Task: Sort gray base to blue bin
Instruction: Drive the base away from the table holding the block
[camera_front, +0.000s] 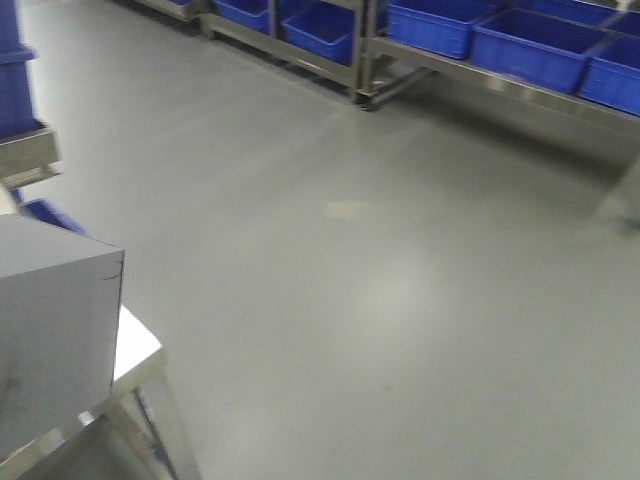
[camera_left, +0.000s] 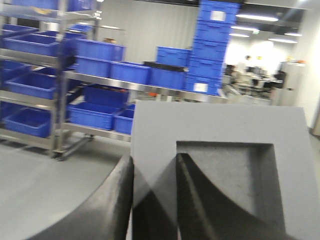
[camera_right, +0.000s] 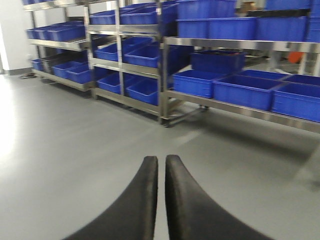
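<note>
The gray base (camera_left: 220, 125) takes up the lower right of the left wrist view, its square recess facing the camera. My left gripper (camera_left: 155, 160) is shut on its wall, one finger outside and the other inside the recess. In the front view the gray base (camera_front: 55, 330) shows as a plain block at the lower left; neither gripper shows there. My right gripper (camera_right: 161, 159) hangs over bare floor, shut with nothing between its fingers. A blue bin (camera_front: 525, 45) sits on a steel rack at the far right, one of many alike (camera_right: 245, 90).
Steel racks (camera_right: 120, 67) loaded with blue bins line the far side of the gray floor (camera_front: 380, 290). A shiny steel table corner (camera_front: 138, 350) sits under the block at lower left. More blue bins are stacked high (camera_left: 215, 45) in the background.
</note>
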